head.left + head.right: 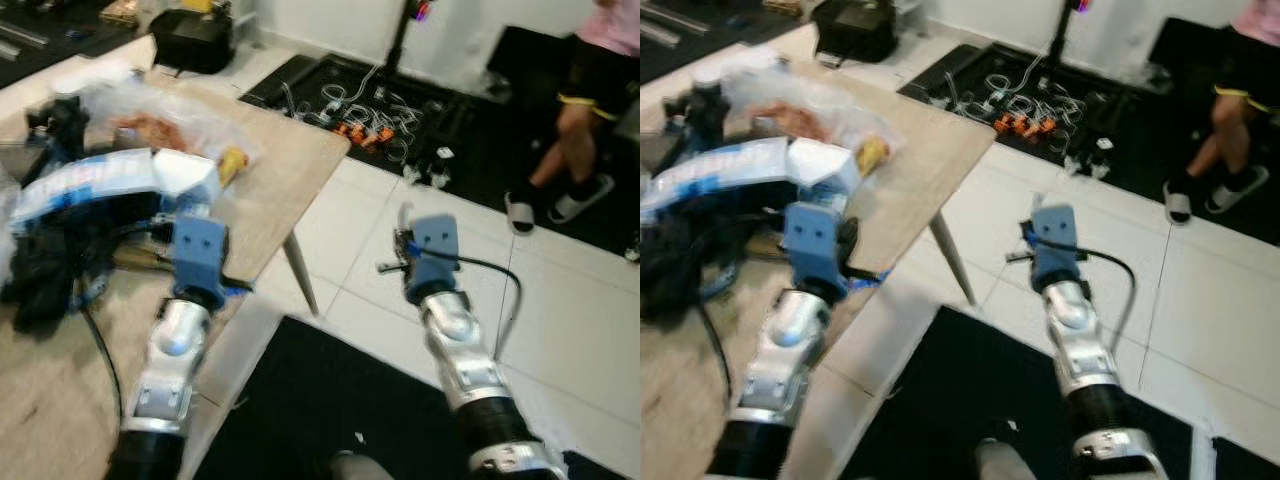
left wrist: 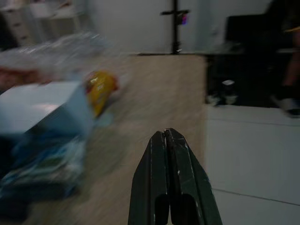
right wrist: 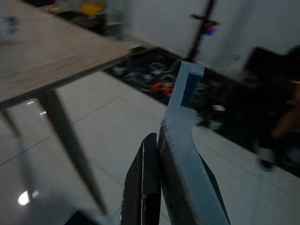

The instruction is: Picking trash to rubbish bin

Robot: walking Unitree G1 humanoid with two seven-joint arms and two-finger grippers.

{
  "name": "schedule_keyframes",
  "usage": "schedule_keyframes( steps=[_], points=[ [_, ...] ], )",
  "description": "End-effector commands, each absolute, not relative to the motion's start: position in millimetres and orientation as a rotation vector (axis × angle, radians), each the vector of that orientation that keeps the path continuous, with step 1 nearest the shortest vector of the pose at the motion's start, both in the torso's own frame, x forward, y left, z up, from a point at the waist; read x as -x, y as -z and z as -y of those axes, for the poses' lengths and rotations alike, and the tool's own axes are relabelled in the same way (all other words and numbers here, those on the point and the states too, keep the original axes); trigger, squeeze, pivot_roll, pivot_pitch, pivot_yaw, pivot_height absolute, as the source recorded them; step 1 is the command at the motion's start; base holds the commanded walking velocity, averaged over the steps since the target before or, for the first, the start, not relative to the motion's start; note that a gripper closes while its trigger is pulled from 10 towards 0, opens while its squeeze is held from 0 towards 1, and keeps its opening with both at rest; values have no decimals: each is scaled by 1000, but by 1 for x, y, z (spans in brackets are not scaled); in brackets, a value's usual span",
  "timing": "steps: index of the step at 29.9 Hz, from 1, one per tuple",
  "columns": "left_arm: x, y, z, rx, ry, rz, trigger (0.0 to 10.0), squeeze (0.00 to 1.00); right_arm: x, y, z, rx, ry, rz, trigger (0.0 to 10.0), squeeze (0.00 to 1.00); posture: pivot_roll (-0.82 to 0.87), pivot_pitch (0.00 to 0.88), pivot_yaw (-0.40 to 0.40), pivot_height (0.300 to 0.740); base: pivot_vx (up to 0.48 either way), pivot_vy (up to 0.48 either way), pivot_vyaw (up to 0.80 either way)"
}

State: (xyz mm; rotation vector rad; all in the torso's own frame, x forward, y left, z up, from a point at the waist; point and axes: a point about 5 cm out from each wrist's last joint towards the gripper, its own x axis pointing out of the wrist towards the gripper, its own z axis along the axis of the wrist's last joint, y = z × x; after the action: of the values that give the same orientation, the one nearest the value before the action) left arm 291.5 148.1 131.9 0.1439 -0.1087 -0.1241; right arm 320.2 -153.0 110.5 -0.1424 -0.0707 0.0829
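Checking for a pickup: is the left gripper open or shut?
Shut, empty: the left gripper's fingers press together above the wooden table.

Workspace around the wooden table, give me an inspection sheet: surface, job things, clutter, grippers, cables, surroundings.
Surface: light wooden table, corner toward the white tiled floor.
Job's things: blue-and-white package, yellow wrapper beside it, clear plastic bag behind; no bin seen.
Clutter: black tangled gear at the table's left.
Grippers: left gripper above the tabletop, fingers shut, empty; right gripper over the floor, shut, empty, a thin flat grey-blue piece along one finger.
Cables: loose white cables on a black mat; black cable on the right arm.
Surroundings: seated person's legs, black stand pole.
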Motion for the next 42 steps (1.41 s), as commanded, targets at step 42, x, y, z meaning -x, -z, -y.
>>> schedule_keyframes(
  steps=[42],
  points=[
    [-293,-126,-152,-193,139,85,10000,0,-319,-103,153,108,-87,58,10000,0,41,49,-34,740,0,0,-800]
  ],
)
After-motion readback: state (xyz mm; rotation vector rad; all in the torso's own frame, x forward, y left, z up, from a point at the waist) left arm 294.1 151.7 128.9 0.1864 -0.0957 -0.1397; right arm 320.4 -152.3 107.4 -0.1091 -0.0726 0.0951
